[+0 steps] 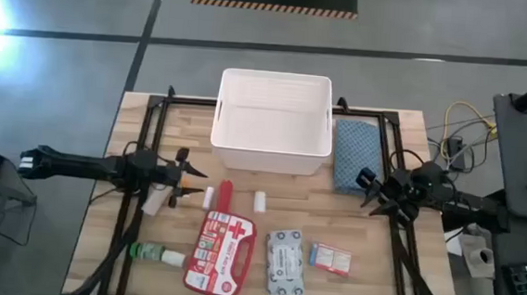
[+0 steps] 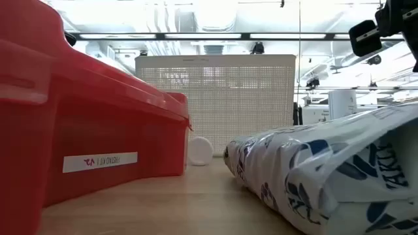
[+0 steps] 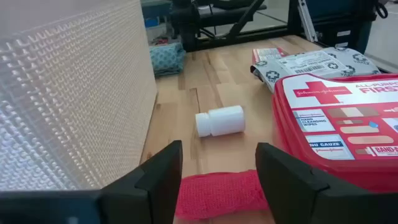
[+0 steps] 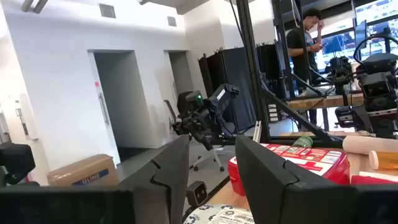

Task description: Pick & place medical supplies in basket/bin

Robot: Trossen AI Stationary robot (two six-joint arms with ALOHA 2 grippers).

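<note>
The white tub (image 1: 273,120) stands at the table's far middle. Near of it lie the red first-aid case (image 1: 219,251), the grey-white wipes pack (image 1: 285,262), the small red-white box (image 1: 330,258), the green bottle (image 1: 154,253), two white rolls (image 1: 209,198) (image 1: 261,201) and a red roll (image 1: 225,193). My left gripper (image 1: 194,184) is low and open, pointing toward the table's right. In its wrist view the red roll (image 3: 221,193) lies just past its fingertips (image 3: 219,168). My right gripper (image 1: 369,192) hovers open by the blue cloth (image 1: 356,154), and its wrist view shows the gap (image 4: 211,168).
A tan roll (image 1: 156,200) lies under my left arm. The tub's wall (image 3: 74,93) runs close beside my left gripper. One white roll (image 3: 219,121) lies on bare wood between the tub and the case (image 3: 342,124). A person stands in the room beyond (image 4: 308,43).
</note>
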